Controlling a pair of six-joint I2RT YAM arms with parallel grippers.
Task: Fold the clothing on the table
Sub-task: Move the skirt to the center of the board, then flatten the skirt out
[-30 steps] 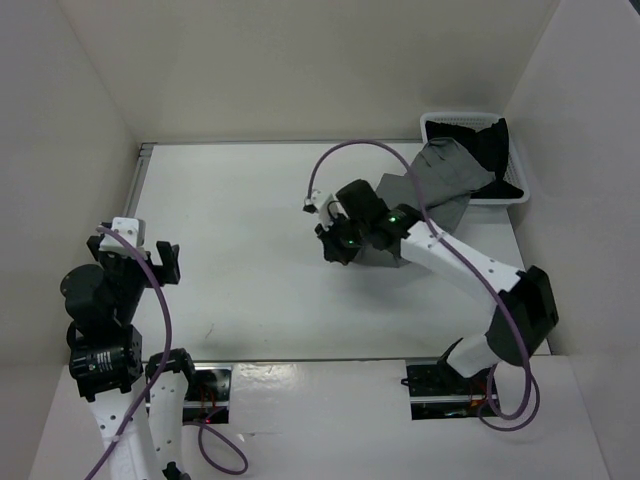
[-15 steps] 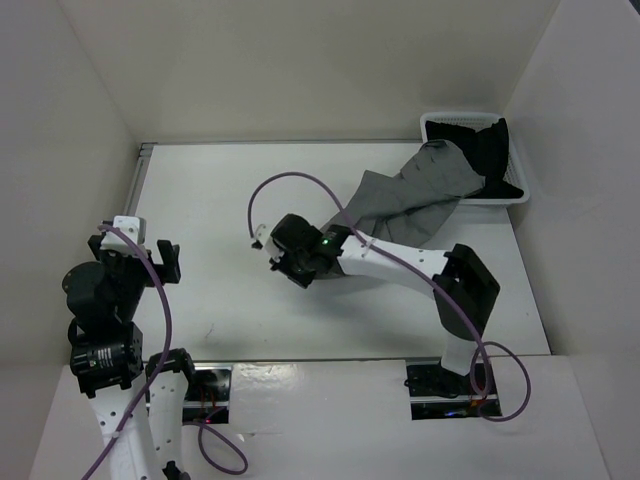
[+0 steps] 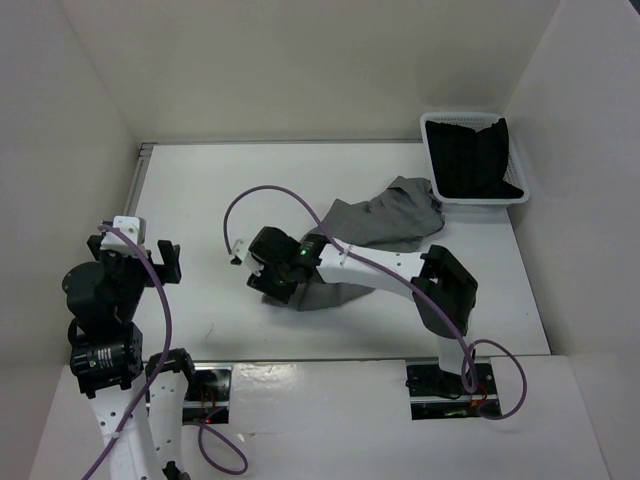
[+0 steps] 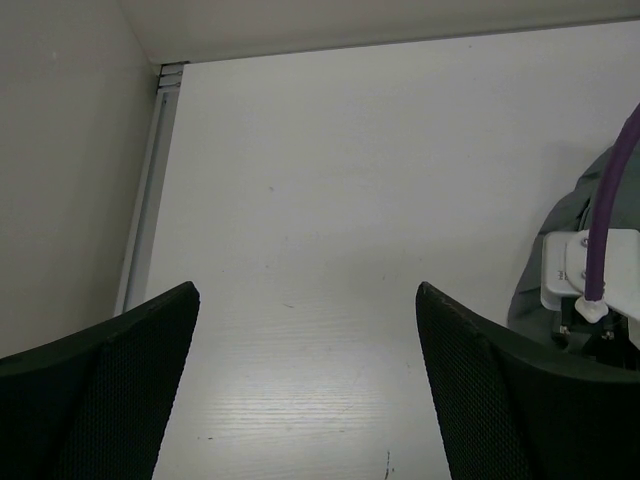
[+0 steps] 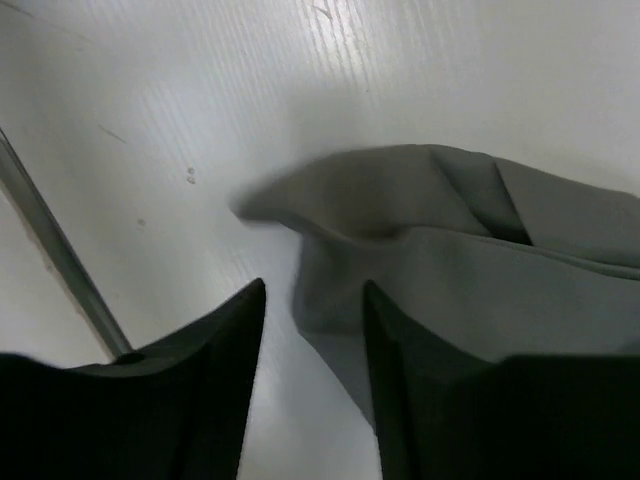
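Note:
The grey clothing lies crumpled on the white table, stretching from near the basket toward the middle front. My right gripper stands low over its near-left end. In the right wrist view the right gripper is open, and a loose edge of the clothing lies on the table between and beyond the fingers. My left gripper hovers at the far left, away from the cloth. The left wrist view shows the left gripper wide open over bare table, with the clothing at its right edge.
A white mesh basket with a black cloth in it stands at the back right corner. White walls enclose the table on three sides. A metal rail runs along the left edge. The right arm's purple cable loops above the tabletop.
The right arm has dragged the clothing off the basket toward the front left. Its jaws, shut on the cloth before, now stand parted. The left arm has stayed put.

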